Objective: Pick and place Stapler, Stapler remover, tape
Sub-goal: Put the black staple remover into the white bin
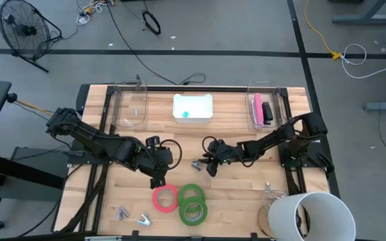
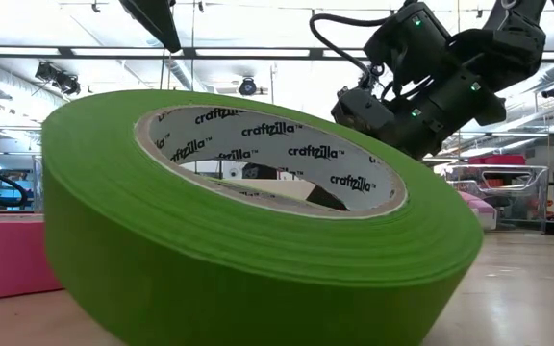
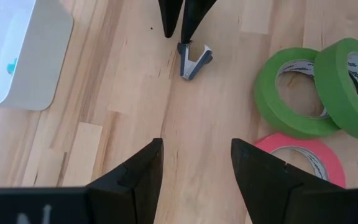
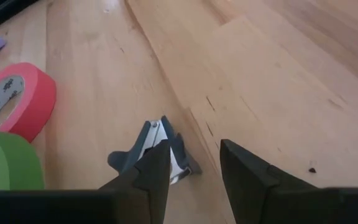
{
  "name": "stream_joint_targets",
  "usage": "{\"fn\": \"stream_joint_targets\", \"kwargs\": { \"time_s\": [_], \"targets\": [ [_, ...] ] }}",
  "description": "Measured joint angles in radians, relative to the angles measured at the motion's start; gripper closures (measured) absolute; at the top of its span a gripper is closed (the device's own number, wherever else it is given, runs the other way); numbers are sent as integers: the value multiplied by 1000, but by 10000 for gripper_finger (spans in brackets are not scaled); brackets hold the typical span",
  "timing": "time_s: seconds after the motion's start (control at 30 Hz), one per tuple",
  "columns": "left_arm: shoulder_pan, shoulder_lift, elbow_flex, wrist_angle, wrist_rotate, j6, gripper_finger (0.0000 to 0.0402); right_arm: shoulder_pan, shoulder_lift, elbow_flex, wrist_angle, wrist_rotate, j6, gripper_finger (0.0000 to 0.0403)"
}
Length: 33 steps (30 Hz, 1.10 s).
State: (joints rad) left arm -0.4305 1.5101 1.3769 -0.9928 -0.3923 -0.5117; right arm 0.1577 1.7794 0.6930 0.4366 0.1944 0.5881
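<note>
A grey-blue stapler remover lies on the wood table mid-way across; it also shows in the right wrist view and the left wrist view. My right gripper is open and low over the table, the remover beside the outer side of one finger. Three tape rolls lie flat near the front: one red-pink and two green, one leaning on the other. My left gripper is open and empty, just beyond the red-pink roll. My right gripper comes slanting down from the table's right side, with one finger right at the stapler remover's side. The remover lies on the table, outside the gap between the fingers. I cannot tell whether the finger touches it.
A clear bin stands at the far left, and another at the far right holds a pink and a black item. A white tray is at the far middle. A white bucket is near right. Two small removers lie near left.
</note>
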Motion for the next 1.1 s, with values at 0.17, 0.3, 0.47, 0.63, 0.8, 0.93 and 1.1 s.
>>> {"fn": "stream_joint_targets", "kwargs": {
  "time_s": [0.17, 0.3, 0.47, 0.63, 0.8, 0.93, 1.1],
  "targets": [
    [0, 0, 0, 0, 0, 0, 209, 0, 0, 0, 10, -1, -2, 262],
    [0, 0, 0, 1, 0, 0, 209, 0, 0, 0, 17, -3, -1, 262],
    [0, 0, 0, 1, 0, 0, 209, 1, 0, 0, 21, -10, 4, 262],
    [0, 0, 0, 1, 0, 1, 209, 4, 0, 0, 23, -15, 5, 262],
    [0, 0, 0, 1, -7, 1, 209, 8, 0, 0, 30, -19, 5, 262],
    [0, 0, 0, 2, -8, 1, 209, 8, 14, 0, 35, -19, 6, 262],
    [1, 0, 0, 3, -12, 1, 209, 4, 68, 29, 33, -30, -18, 262]
  ]
}}
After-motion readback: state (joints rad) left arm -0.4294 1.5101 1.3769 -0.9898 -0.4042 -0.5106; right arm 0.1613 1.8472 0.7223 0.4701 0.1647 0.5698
